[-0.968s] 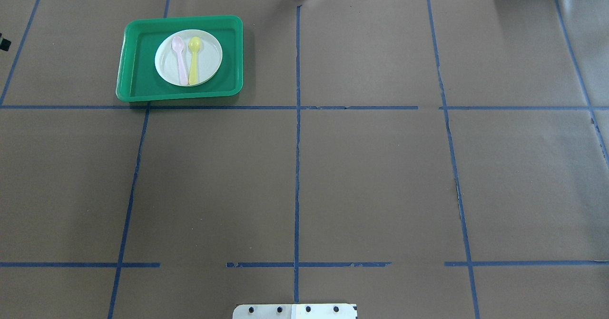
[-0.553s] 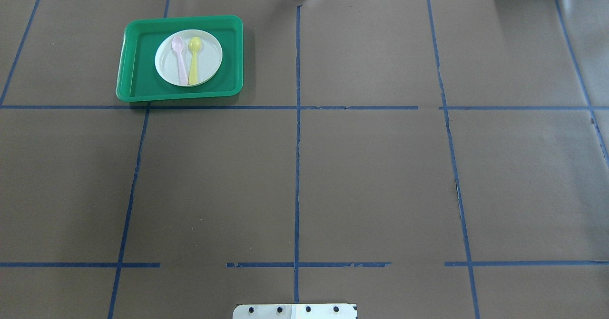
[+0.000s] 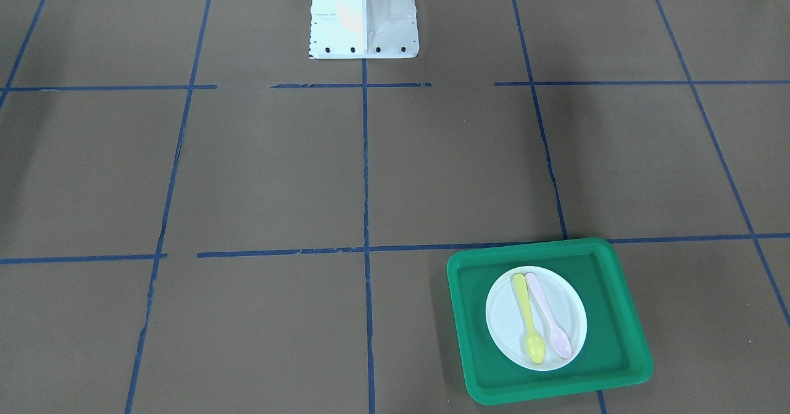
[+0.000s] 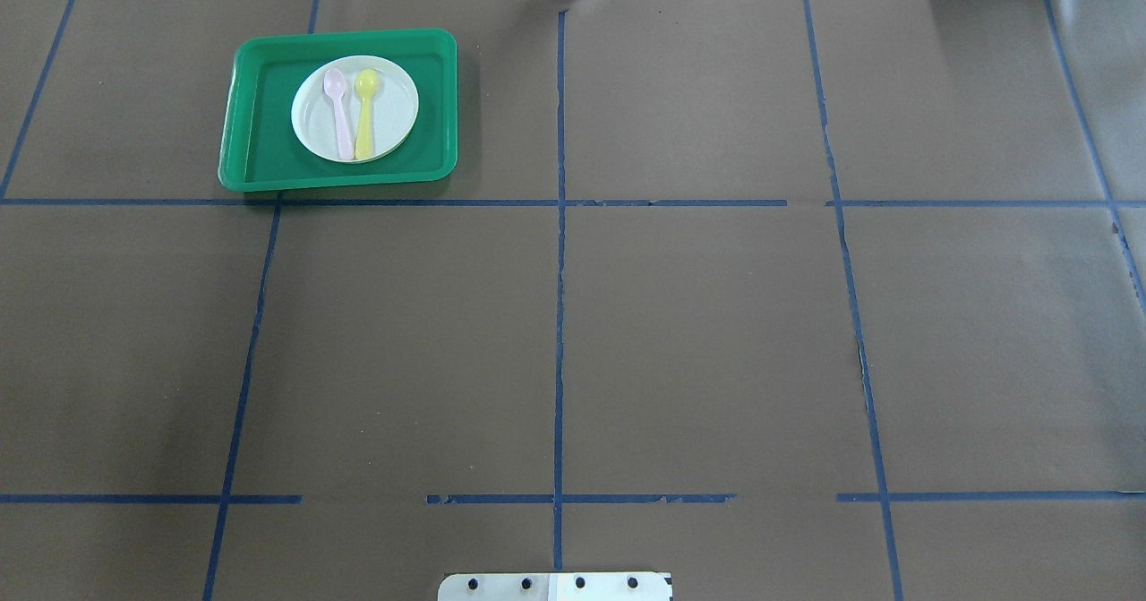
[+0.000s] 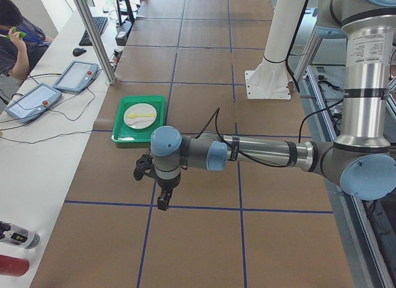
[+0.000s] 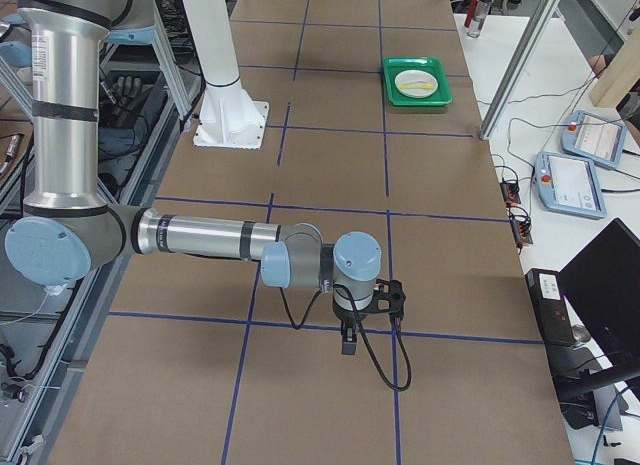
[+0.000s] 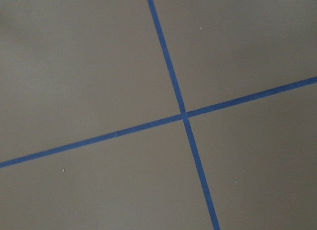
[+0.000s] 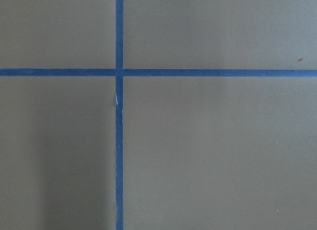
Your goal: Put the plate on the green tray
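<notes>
The small white plate (image 4: 398, 126) lies inside the green tray (image 4: 260, 149) at the far left of the table, with a pink spoon (image 4: 339, 117) and a yellow spoon (image 4: 365, 117) on it. Both also show in the front view: plate (image 3: 503, 321), tray (image 3: 611, 340). My left gripper (image 5: 162, 200) shows only in the exterior left view, high over bare table, well away from the tray (image 5: 120, 136). My right gripper (image 6: 348, 340) shows only in the exterior right view, far from the tray (image 6: 395, 90). I cannot tell whether either is open or shut. Both wrist views show only brown paper and blue tape.
The table is covered in brown paper with a blue tape grid. The white robot base (image 3: 363, 16) stands at the table's near middle edge. Tablets (image 5: 34, 99) and cables lie on a side bench beyond the tray, where a person (image 5: 15, 40) sits.
A small dark shape at the left edge of the overhead view has gone out of view. The tray, plate and spoons have not moved.
</notes>
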